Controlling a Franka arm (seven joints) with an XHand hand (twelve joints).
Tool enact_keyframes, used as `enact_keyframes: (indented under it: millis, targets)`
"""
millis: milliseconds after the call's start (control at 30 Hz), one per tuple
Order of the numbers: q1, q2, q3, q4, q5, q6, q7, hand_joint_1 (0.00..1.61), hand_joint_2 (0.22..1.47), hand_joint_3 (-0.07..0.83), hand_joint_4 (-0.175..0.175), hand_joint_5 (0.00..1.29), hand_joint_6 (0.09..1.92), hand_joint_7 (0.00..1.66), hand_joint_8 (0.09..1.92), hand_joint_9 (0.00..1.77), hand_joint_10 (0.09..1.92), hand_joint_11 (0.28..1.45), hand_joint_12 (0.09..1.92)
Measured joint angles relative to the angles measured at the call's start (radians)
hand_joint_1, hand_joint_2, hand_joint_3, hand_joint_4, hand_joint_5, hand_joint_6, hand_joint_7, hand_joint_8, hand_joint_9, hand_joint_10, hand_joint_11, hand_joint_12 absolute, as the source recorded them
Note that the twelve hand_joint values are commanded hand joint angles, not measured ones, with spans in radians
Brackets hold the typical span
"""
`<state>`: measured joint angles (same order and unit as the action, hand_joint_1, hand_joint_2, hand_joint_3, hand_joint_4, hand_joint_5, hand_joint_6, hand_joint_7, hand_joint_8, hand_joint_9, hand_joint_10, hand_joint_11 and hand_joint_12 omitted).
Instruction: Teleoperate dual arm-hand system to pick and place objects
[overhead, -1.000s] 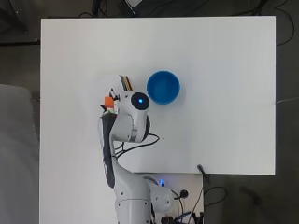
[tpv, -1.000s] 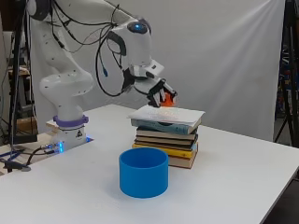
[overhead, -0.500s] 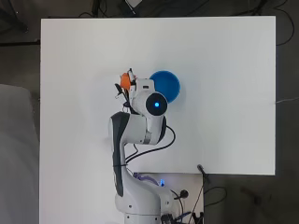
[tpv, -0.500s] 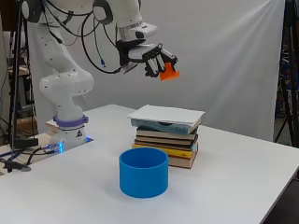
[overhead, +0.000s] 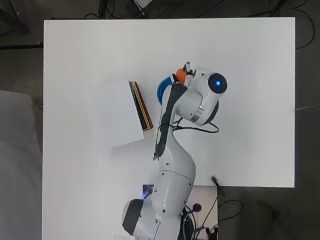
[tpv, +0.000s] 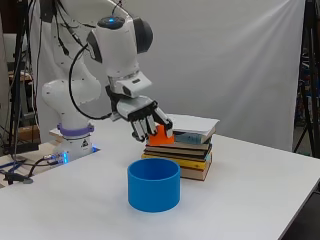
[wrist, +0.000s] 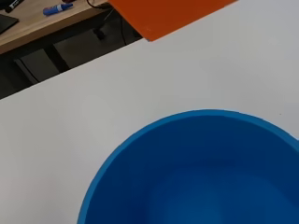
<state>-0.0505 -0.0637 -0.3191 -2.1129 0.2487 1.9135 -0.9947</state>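
One orange block (tpv: 161, 137) sits clamped in the curled fingers of the hand (tpv: 142, 118), held in the air above the blue bowl (tpv: 153, 184) and in front of the stack of books (tpv: 190, 150). The bowl stands on the white table (tpv: 260, 195), just beside the books. From the wrist, the block (wrist: 168, 14) shows as an orange edge across from the bowl's open mouth (wrist: 196, 172).

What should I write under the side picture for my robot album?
The hand holds an orange block above a blue bowl, beside stacked books.
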Motion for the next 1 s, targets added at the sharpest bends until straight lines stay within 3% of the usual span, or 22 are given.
enact_keyframes:
  millis: [267, 367, 467, 500, 533, 567, 600, 633, 700, 800, 1000]
  targets:
    - [-0.026, 0.136, -0.024, -0.009, 0.056, 0.056, -0.105, 1.05, 1.22, -0.006, 0.175, 0.72, 1.92, 1.28, 1.92, 1.52, 1.92, 1.17, 1.77]
    - [-0.024, 0.125, -0.005, -0.032, 0.066, 0.060, -0.117, 0.93, 1.25, 0.010, 0.173, 0.72, 1.55, 1.27, 1.92, 1.52, 1.92, 1.16, 1.77]
    - [-0.020, 0.090, 0.036, -0.065, 0.064, 0.077, -0.122, 0.95, 1.21, -0.005, 0.175, 0.80, 1.32, 1.30, 1.92, 1.54, 1.92, 1.17, 1.76]
    - [-0.016, 0.082, 0.047, -0.068, 0.059, 0.081, -0.120, 0.76, 1.13, -0.018, 0.087, 0.55, 0.90, 1.06, 1.73, 1.30, 1.82, 0.95, 1.61]
    - [-0.006, 0.075, 0.051, -0.069, 0.052, 0.083, -0.118, 0.50, 0.94, -0.031, 0.075, 0.31, 0.51, 0.64, 1.09, 0.79, 1.28, 0.65, 1.16]
    - [0.008, 0.073, 0.049, -0.068, 0.044, 0.081, -0.114, 0.32, 0.80, -0.026, 0.082, 0.16, 0.26, 0.34, 0.59, 0.43, 0.76, 0.47, 0.73]
    - [0.024, 0.078, 0.046, -0.060, 0.034, 0.070, -0.102, 0.22, 0.72, -0.017, 0.089, 0.08, 0.13, 0.17, 0.30, 0.23, 0.42, 0.39, 0.42]
    - [0.036, 0.090, 0.044, -0.045, 0.025, 0.047, -0.084, 0.16, 0.71, -0.007, 0.091, 0.04, 0.09, 0.08, 0.14, 0.13, 0.22, 0.37, 0.22]
    - [0.044, 0.124, 0.049, 0.006, 0.013, -0.025, -0.041, 0.08, 0.78, 0.010, 0.089, 0.01, 0.09, 0.02, 0.09, 0.11, 0.09, 0.38, 0.09]
    - [0.032, 0.150, 0.047, 0.081, 0.007, -0.122, -0.018, 0.10, 0.87, 0.013, 0.075, 0.00, 0.09, 0.02, 0.09, 0.16, 0.09, 0.39, 0.09]
    - [0.027, 0.098, 0.047, 0.054, -0.002, -0.097, -0.004, 0.06, 0.91, 0.004, 0.050, 0.04, 0.09, 0.15, 0.09, 0.30, 0.09, 0.43, 0.09]
